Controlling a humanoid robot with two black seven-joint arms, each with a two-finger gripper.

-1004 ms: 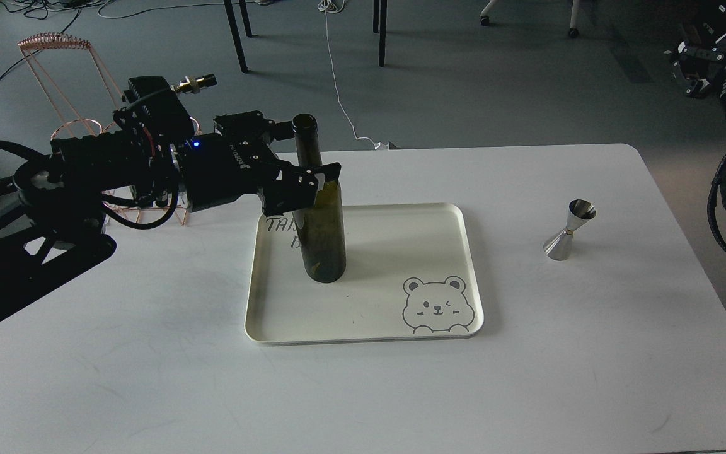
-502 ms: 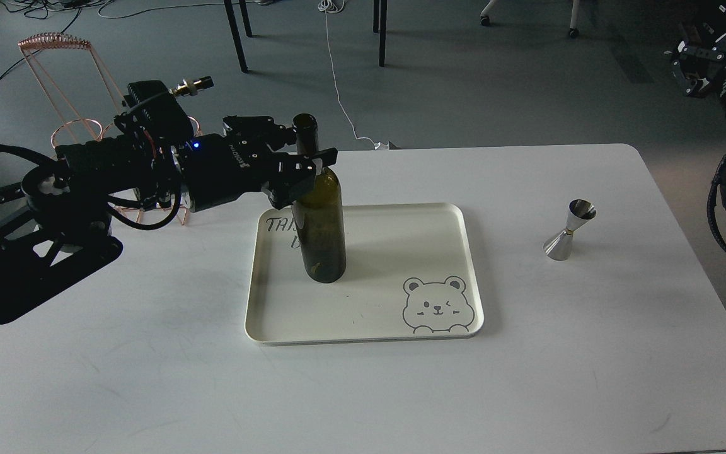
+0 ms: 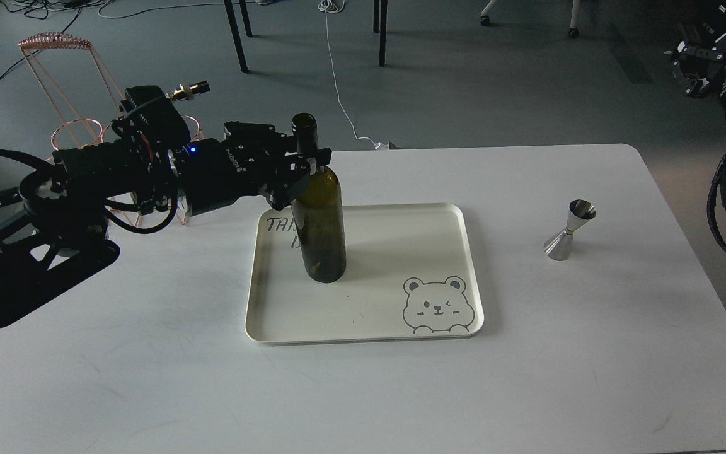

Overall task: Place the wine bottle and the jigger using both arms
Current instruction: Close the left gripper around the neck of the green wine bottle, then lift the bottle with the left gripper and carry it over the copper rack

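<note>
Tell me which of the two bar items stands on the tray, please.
The wine bottle stands upright on the cream tray. The jigger stands on the bare white table, right of the tray.

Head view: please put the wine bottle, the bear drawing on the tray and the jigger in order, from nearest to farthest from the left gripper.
1. The wine bottle: the left gripper is at its neck, on the tray's left part.
2. The bear drawing: on the tray's near right corner.
3. The jigger: on the table, right of the tray.
</note>
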